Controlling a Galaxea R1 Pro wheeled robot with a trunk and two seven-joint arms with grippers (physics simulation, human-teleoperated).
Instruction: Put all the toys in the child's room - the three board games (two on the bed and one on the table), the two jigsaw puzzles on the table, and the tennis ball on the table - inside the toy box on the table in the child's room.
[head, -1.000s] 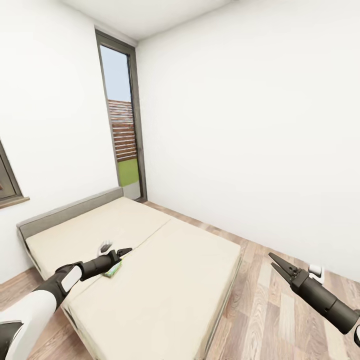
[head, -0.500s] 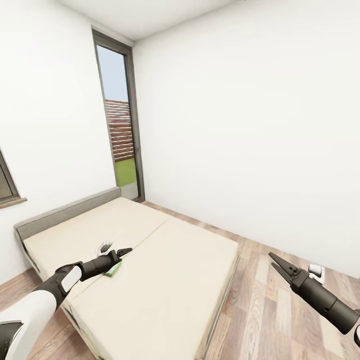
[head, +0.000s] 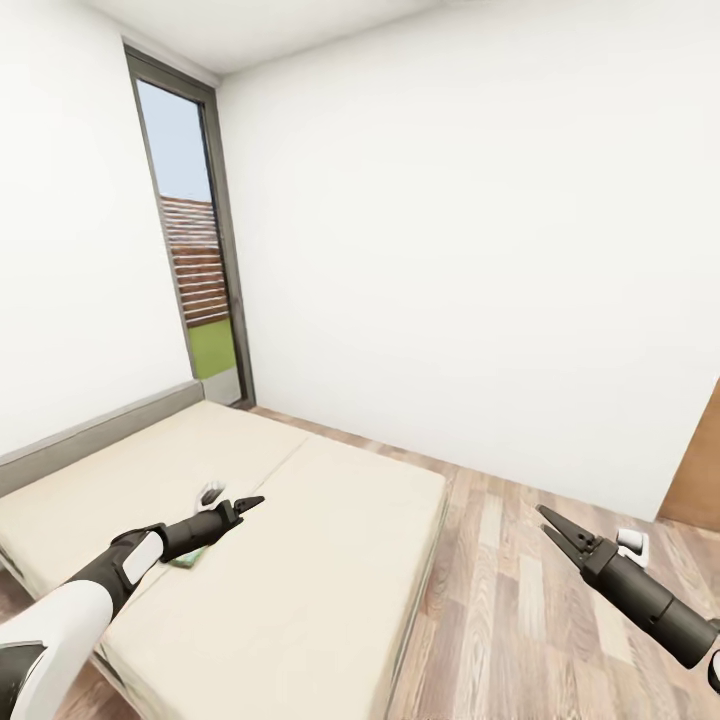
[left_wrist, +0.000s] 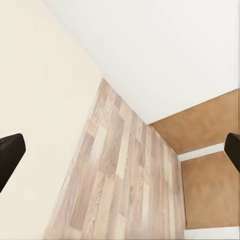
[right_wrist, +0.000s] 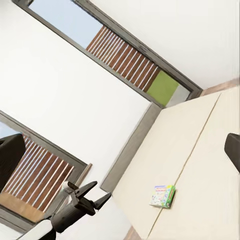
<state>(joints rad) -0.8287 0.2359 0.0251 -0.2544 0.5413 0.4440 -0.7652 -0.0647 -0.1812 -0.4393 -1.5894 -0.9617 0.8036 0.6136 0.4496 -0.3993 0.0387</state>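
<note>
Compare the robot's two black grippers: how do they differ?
The left gripper hangs over the beige bed, by the green-edged game box; the right gripper over the wood-plank floor. In the head view the left gripper points rightward, the right gripper leftward. Both are open, empty.

A tall dark-framed window (head: 195, 230) is seen at 10 o'clock, a brown door (head: 700, 465) at 3 o'clock.

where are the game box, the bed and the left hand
game box (right_wrist: 163, 196), right wrist view, on its white cover
bed (head: 330, 560), head view, on bare mattress
left hand (head: 238, 503), head view, between its fingertips
</note>
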